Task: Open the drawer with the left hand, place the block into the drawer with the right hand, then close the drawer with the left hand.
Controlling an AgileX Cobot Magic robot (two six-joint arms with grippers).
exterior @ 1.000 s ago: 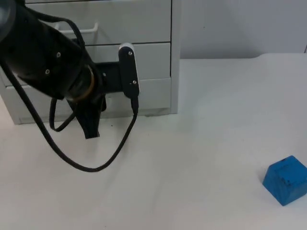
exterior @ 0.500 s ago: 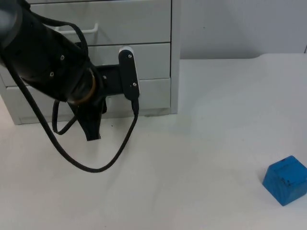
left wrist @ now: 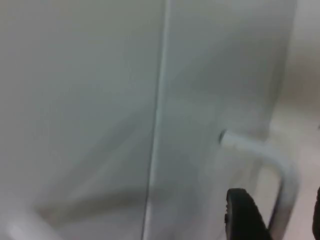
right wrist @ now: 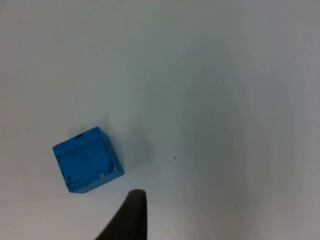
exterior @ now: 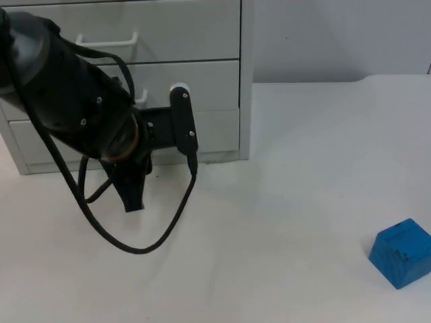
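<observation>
While the small blue cube-shaped block [exterior: 401, 253] lies alone on the white table top [exterior: 283, 202], well apart from the white plastic drawer cabinet [exterior: 202, 81], the left gripper [left wrist: 272, 220] sits low against the cabinet's front. Its fingers are spread to either side of the lowest drawer's white bar handle [left wrist: 265, 160], not yet closed on it. Black and bulky, the left arm [exterior: 74, 101] reaches down in front of the drawers. Above the block hovers the right gripper; it is spread.

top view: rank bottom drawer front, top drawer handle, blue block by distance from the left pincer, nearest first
1. Bottom drawer front: just behind the left pincer.
2. Top drawer handle: higher on the cabinet, beyond the arm.
3. Blue block: far across the table on the right.
</observation>
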